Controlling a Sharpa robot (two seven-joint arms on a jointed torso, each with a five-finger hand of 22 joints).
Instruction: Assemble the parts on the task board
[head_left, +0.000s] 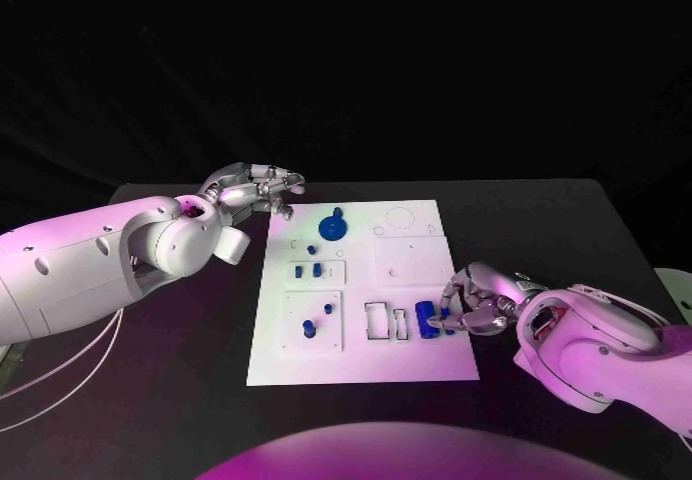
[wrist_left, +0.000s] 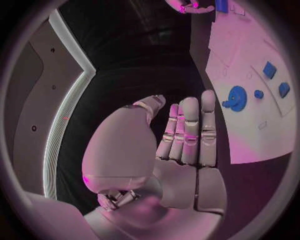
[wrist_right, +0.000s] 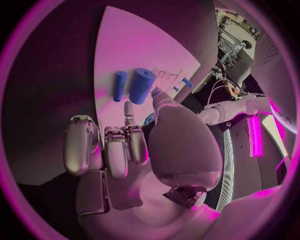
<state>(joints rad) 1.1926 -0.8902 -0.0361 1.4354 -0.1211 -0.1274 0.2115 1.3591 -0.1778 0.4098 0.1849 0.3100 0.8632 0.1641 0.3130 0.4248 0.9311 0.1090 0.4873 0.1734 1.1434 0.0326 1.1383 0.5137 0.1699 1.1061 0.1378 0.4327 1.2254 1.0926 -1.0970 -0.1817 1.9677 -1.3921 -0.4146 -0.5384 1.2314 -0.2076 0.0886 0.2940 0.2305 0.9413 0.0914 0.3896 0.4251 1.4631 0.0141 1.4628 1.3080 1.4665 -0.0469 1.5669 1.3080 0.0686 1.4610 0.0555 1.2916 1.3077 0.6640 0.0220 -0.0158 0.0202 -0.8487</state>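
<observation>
i see the task board (head_left: 362, 345) lying in the middle of the black table (head_left: 173, 400); my right hand (head_left: 476, 300) sits at the board's right edge near its nearer end, just beside a thick blue cylinder (head_left: 427, 318) that lies on the plate with a thinner blue peg (wrist_right: 119, 86) next to it; in the right wrist view the fingertips (wrist_right: 155, 92) reach toward the thick cylinder (wrist_right: 142, 85), thumb tip very close to it, but i cannot tell whether it is touching or gripping; the other fingers are bent and apart, nothing clearly held.

my left hand (head_left: 254, 190) hovers off the board's far left corner, over the table; in the left wrist view its fingers (wrist_left: 187, 131) lie straight and side by side with an empty palm, holding nothing.

on the board i see a blue gear (head_left: 332, 228) near the far end, two small blue blocks (head_left: 306, 270) in a square recess below it, and two more blue pieces (head_left: 315, 320) in the nearer recess; two rectangular slots (head_left: 387, 321) lie beside the thick cylinder.
</observation>
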